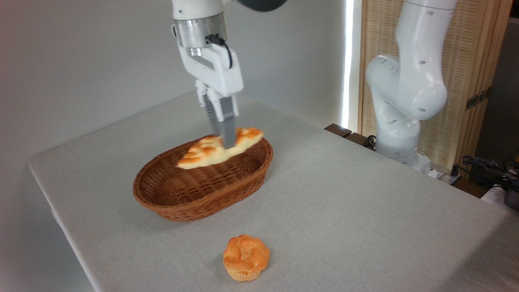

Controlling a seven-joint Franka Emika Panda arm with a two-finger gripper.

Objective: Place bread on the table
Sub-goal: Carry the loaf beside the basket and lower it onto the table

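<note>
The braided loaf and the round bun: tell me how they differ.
The braided loaf is long with pointed ends; the round bun is compact and domed. The loaf is held by the pincer above the basket; the bun sits on the table. The loaf's sides are pale; the bun is orange throughout. Both have toasted tops.

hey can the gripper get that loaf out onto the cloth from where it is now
Probably yes. The gripper is shut on the bread, which looks lifted above the basket rim, and bare table lies right of it.
</note>
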